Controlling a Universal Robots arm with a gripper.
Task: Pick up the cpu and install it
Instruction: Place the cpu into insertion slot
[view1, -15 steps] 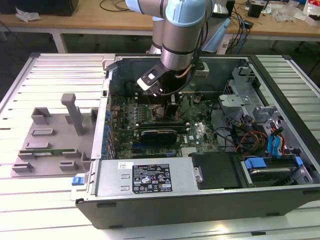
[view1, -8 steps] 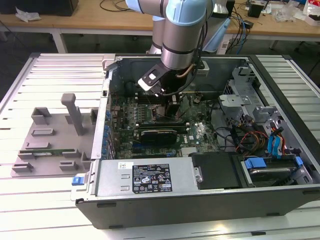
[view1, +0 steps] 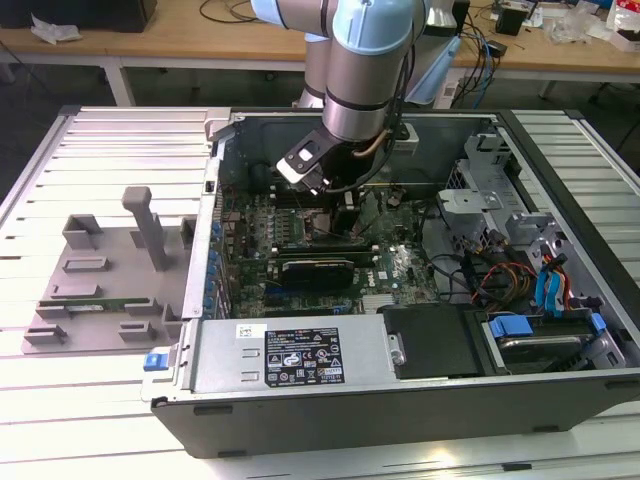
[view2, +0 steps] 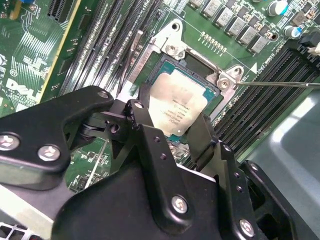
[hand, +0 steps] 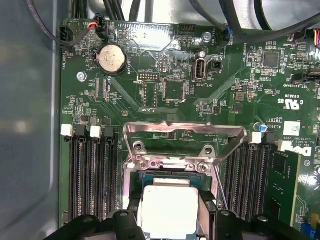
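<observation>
Inside the open computer case (view1: 420, 415), over the green motherboard (hand: 165, 75), the end effector (view2: 172, 119) pinched the cpu (view2: 177, 97), its black fingers (view2: 202, 137) pressed against two opposite edges. The cpu lay silver top up within the socket, next to the raised metal load plate (hand: 185, 131). Whether it was fully seated could not be told.

the exterior view looks down from high beyond the near edge of the open computer case (view1: 400, 410), well back, taking in my arm (view1: 370, 60). both wrist views sit close above the motherboard (hand: 170, 95), past my gripper (view2: 172, 125), sharing the cpu (view2: 180, 102) and socket frame (hand: 185, 131).
</observation>
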